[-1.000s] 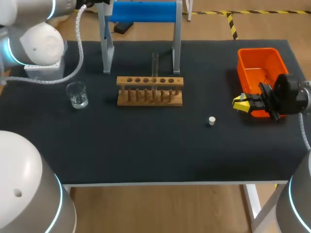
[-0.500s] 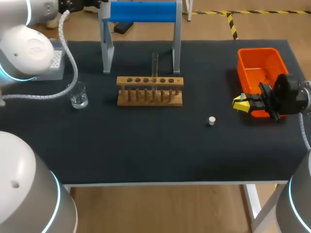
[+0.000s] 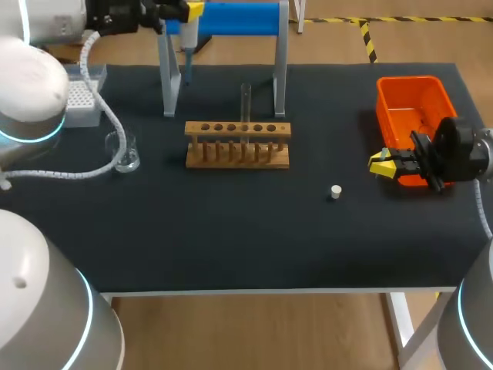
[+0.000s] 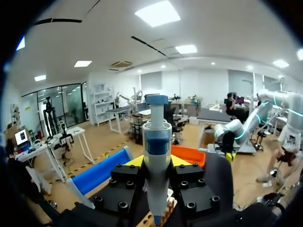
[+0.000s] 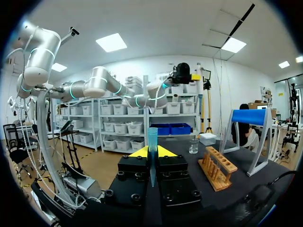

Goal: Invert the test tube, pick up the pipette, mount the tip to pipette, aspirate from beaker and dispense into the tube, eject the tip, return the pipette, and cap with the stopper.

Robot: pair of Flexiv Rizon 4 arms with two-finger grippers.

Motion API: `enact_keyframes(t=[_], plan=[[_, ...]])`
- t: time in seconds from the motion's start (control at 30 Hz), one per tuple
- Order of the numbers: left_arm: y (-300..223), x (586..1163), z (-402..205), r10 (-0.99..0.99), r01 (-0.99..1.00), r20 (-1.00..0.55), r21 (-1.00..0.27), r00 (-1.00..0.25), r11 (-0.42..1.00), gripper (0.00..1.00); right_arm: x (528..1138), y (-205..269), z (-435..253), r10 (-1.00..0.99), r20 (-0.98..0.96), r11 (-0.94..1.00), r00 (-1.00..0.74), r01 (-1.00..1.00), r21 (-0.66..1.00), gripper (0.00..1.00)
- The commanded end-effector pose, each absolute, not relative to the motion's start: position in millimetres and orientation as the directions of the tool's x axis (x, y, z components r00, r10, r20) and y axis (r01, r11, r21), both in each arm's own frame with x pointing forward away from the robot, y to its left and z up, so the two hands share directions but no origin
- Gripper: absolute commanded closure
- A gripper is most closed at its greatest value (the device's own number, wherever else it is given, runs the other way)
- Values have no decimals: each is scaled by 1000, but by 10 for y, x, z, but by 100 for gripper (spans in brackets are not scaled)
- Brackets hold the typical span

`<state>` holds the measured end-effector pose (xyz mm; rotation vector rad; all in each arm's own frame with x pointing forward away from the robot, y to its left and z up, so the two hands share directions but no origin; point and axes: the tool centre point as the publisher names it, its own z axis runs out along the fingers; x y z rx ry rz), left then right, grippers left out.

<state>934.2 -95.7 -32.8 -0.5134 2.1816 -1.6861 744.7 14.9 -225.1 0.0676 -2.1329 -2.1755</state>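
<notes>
At the back left, my left gripper point(image 3: 185, 10) is shut on the pipette point(image 3: 187, 42), which hangs down beside the blue stand's point(image 3: 225, 18) left leg. In the left wrist view the pipette point(image 4: 156, 156) stands upright between the fingers of my left gripper point(image 4: 156, 166). A test tube point(image 3: 246, 101) stands upright in the wooden rack point(image 3: 237, 145). The beaker point(image 3: 123, 151) is left of the rack. The white stopper point(image 3: 336, 191) lies on the mat. My right gripper point(image 3: 383, 164), by the orange bin point(image 3: 408, 108), is shut on a blue pipette tip point(image 5: 152, 146).
A white tip box point(image 3: 81, 101) sits at the back left, beyond the beaker. The black mat point(image 3: 231, 231) covers the table. In the right wrist view, the rack point(image 5: 218, 167), beaker point(image 5: 193, 146) and blue stand point(image 5: 251, 117) lie ahead of my right gripper point(image 5: 152, 152).
My left arm has swung so its gripper with the pipette comes into view at the blue stand, and the tip box is uncovered. The right arm has not moved.
</notes>
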Motion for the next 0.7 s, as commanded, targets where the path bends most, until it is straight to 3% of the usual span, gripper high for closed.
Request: enact_keyframes(t=[0.03,0.7], plan=[[-872,9325,-326,-227,-74,20,-970,-974,230,100,7444,140,-2255,-99,34,-18,-994,35,999,100],[-925,9270,-296,-213,-68,19,-972,-977,225,100,7444,140,-2255,-99,34,-18,-994,35,999,100]])
